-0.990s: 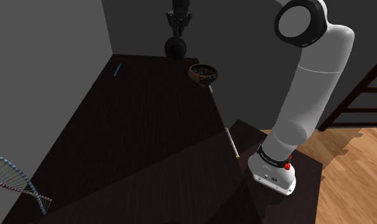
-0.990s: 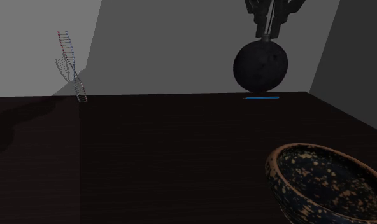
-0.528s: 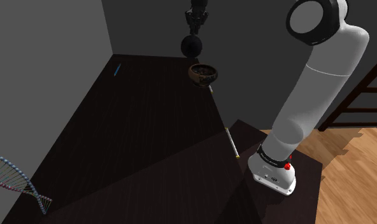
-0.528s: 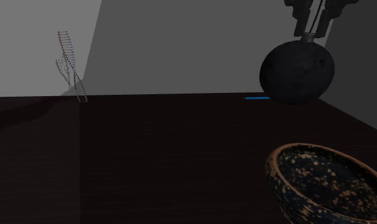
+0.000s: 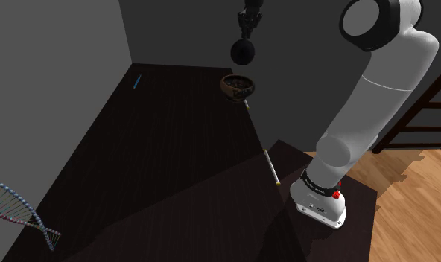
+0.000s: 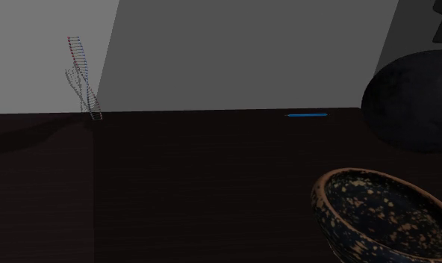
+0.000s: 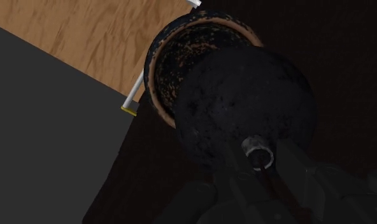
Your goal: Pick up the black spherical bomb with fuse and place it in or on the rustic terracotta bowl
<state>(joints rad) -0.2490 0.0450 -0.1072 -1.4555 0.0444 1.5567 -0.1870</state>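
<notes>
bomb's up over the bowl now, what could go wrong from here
1. The jaws hold the bomb only by its fuse stub, so it may swing or slip early.
2. In the wrist view it looks off-centre over the bowl; released now, it might strike the rim and roll away.
3. The bowl stands near the table edge, so a knock could send it to the floor.

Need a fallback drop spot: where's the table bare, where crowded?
Bare: the wide stretch of dark table between the blue pen, the DNA helix model and the thin white rod. Crowded: the far corner, where the speckled brown bowl sits below the black round bomb in the hand.
</notes>
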